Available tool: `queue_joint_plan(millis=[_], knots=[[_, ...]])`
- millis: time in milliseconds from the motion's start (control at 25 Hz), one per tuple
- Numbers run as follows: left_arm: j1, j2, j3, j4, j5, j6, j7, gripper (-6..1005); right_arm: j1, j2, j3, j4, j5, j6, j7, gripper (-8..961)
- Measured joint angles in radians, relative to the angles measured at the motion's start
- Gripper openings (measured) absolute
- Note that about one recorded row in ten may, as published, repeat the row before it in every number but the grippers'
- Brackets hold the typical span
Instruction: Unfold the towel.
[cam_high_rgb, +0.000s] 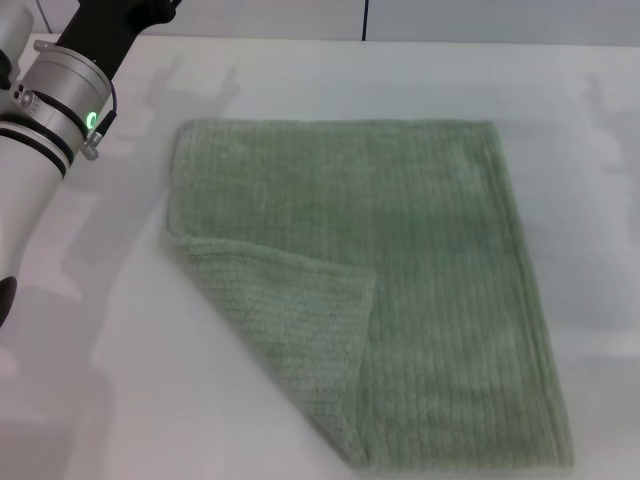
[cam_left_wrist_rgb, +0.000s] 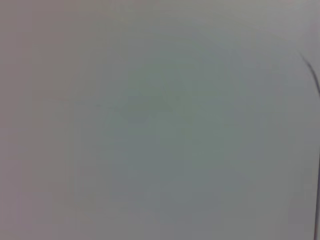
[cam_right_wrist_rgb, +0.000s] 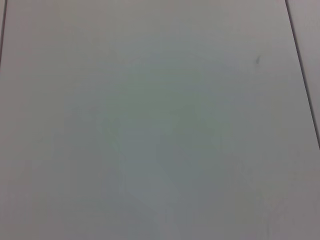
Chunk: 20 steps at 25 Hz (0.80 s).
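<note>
The towel (cam_high_rgb: 400, 280) lies flat on the white surface (cam_high_rgb: 100, 400), occupying the centre and lower right of the head view. Its far edge runs across the upper middle of the frame, and its right edge slants down toward the lower right corner. The lower left corner of the towel is folded over onto the main body, forming a triangular flap (cam_high_rgb: 290, 335) that shows the paler underside. The fold line of the flap runs from the left edge of the towel, at mid-height of the frame, down to the bottom edge near the centre. The flap's free corner points toward the middle of the towel. The rest of the cloth is spread out with fine ribbed stripes visible. The left arm (cam_high_rgb: 45, 110) appears in the upper left of the head view, apart from the towel, with a green indicator lit on its wrist section. Neither gripper appears in any view, so whether they are released or clenched cannot be told. Both wrist views show only a plain pale surface with thin dark lines near one edge.
</note>
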<state>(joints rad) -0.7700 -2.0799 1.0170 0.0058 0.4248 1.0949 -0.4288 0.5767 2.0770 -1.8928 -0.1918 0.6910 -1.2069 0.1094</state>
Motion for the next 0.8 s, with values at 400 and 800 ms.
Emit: queue_joint_plan(millis=[400, 800], knots=[[-0.011, 0.000, 0.000, 0.000, 0.005, 0.000, 0.001, 858, -0.004, 0.001, -0.002, -0.007, -0.001, 0.024, 0.001, 765], [-0.022, 0.000, 0.000, -0.004, 0.000, -0.008, 0.008, 858, -0.009, 0.003, -0.001, -0.012, -0.001, 0.059, 0.001, 763]])
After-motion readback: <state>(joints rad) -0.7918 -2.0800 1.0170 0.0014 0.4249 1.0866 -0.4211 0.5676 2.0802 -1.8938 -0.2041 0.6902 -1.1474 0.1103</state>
